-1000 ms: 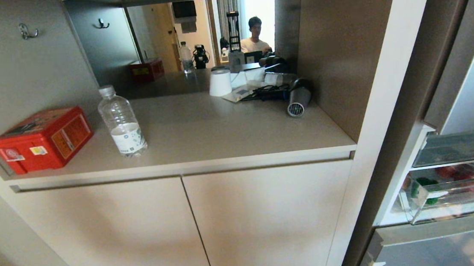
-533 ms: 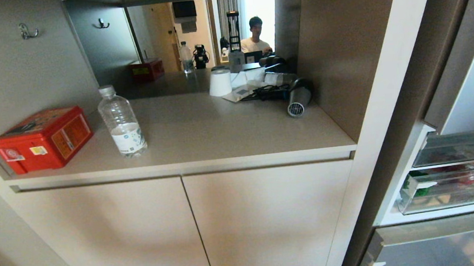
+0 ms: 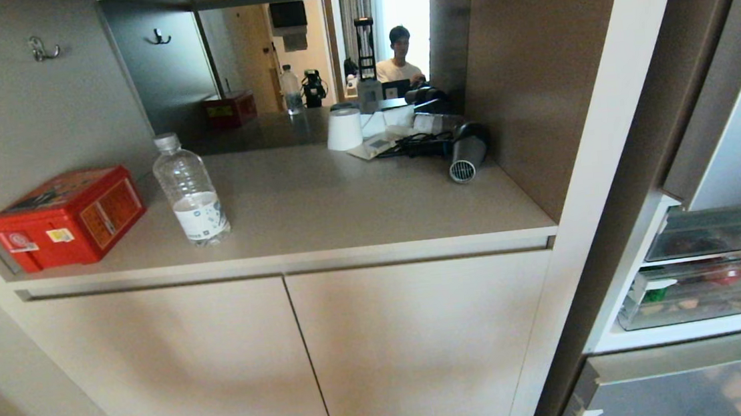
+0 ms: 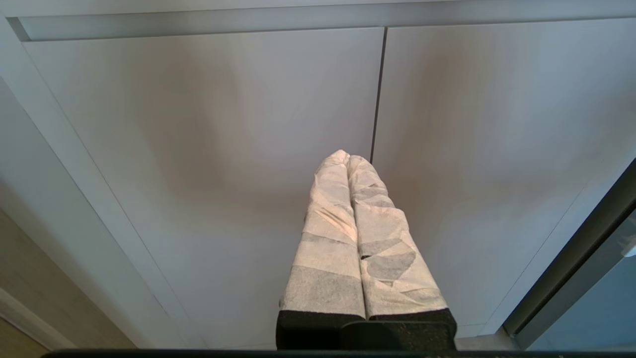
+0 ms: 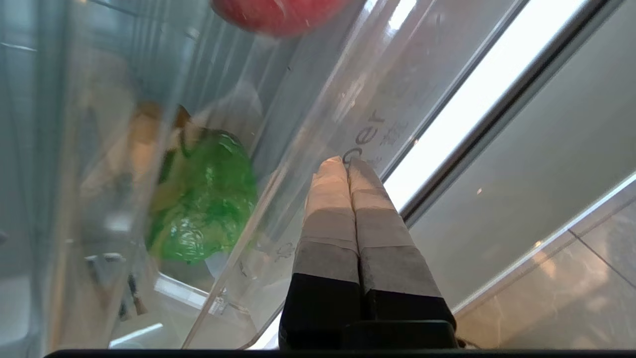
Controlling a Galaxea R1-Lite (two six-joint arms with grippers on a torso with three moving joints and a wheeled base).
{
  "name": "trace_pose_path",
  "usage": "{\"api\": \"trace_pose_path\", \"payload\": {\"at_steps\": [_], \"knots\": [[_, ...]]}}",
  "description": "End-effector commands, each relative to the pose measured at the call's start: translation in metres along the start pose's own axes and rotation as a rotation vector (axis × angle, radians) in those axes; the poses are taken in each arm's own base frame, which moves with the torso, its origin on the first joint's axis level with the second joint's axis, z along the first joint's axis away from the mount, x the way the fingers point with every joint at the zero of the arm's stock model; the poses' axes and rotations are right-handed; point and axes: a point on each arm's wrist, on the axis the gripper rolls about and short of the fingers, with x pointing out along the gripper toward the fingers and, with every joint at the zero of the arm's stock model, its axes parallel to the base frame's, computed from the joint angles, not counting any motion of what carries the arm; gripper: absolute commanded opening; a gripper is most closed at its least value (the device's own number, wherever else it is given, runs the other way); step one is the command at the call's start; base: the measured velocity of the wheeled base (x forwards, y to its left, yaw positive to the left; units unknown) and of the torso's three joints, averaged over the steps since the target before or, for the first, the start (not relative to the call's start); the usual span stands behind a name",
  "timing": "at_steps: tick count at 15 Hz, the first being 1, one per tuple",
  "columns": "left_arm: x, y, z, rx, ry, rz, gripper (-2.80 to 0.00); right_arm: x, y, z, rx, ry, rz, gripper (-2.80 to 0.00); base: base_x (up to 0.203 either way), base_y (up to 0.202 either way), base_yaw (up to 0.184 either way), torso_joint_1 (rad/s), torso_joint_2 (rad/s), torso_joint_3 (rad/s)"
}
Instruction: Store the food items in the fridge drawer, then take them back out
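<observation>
Now that the drawer (image 3: 694,300) has slid back from where it stood a second ago, its clear front sits nearly flush under the glass shelf (image 3: 721,229) instead of jutting out into the opening. My right claw (image 5: 348,164) has followed it in: in the head view it has crept leftward from the frame's edge, and its taped fingers (image 5: 330,199) are pressed together with nothing between them, tips against the clear front wall of the drawer. I read that as a push with closed fingers, not a grip.

Through the plastic I can see the green pepper (image 5: 203,199) lying inside the drawer, just behind the wall I am touching. A tan shape (image 5: 149,124) beside it is probably the potato, though the wall blurs it too much to be sure. Something red (image 5: 278,12) lies farther off; I cannot tell which compartment it belongs to.

My left claw (image 4: 348,159) hangs parked in front of the cupboard doors (image 3: 289,356) below the bench (image 3: 343,203), fingers pressed together and empty.

So the storing half looks as good as finished: food in, drawer almost shut. What remains, as I judge it, is to seat the drawer fully, then pull it out again and lift the food out.
</observation>
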Motion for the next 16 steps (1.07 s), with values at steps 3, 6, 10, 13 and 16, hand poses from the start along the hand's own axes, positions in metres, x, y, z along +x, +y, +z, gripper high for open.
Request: {"api": "trace_pose_path", "payload": {"at_steps": [3, 6, 10, 13, 16], "knots": [[0.001, 0.000, -0.003, 0.000, 0.010, 0.000, -2.80, -0.010, 0.001, 0.003, 0.005, -0.008, -0.006, -2.80, 0.000, 0.000, 0.000, 0.000, 0.00, 0.000], [0.001, 0.000, -0.003, 0.000, 0.010, 0.000, -2.80, -0.048, -0.005, 0.007, 0.040, -0.032, -0.046, -2.80, 0.000, 0.000, 0.000, 0.000, 0.00, 0.000], [0.001, 0.000, -0.003, 0.000, 0.010, 0.000, -2.80, -0.134, -0.009, 0.001, 0.030, -0.059, -0.131, -2.80, 0.000, 0.000, 0.000, 0.000, 0.00, 0.000], [0.001, 0.000, -0.003, 0.000, 0.010, 0.000, -2.80, -0.210, 0.006, -0.005, -0.030, -0.150, -0.138, -2.80, 0.000, 0.000, 0.000, 0.000, 0.00, 0.000], [0.001, 0.000, -0.003, 0.000, 0.010, 0.000, -2.80, -0.284, 0.018, -0.017, -0.047, -0.312, -0.185, -2.80, 0.000, 0.000, 0.000, 0.000, 0.00, 0.000]]}}
